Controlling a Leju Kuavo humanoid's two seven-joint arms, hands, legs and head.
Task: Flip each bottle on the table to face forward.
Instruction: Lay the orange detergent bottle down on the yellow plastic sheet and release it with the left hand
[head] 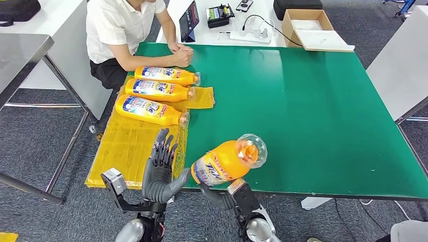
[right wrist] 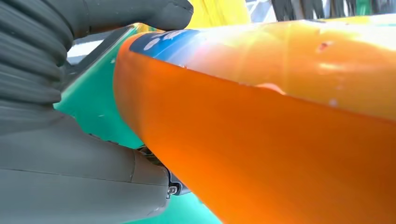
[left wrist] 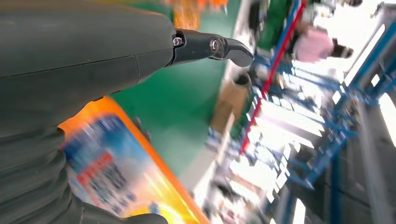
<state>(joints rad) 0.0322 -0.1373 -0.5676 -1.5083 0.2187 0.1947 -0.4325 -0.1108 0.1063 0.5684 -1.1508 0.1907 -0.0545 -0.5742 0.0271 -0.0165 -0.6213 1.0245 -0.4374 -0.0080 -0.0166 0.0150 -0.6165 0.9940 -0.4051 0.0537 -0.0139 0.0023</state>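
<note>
Silver arms, grey ribbed wrist covers, left robot hand with dark fingers, screws at finger base

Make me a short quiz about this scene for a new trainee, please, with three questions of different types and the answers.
1. How many orange bottles lie on the yellow sheet?
2. True or false: the left hand grips a bottle.
3. The held bottle is carried by: A) the right hand, B) the person, C) nobody.

Key:
1. Three, side by side, near the person.
2. False; its fingers are apart beside the held bottle.
3. A; the right hand grips it from below, above the green table.
</note>
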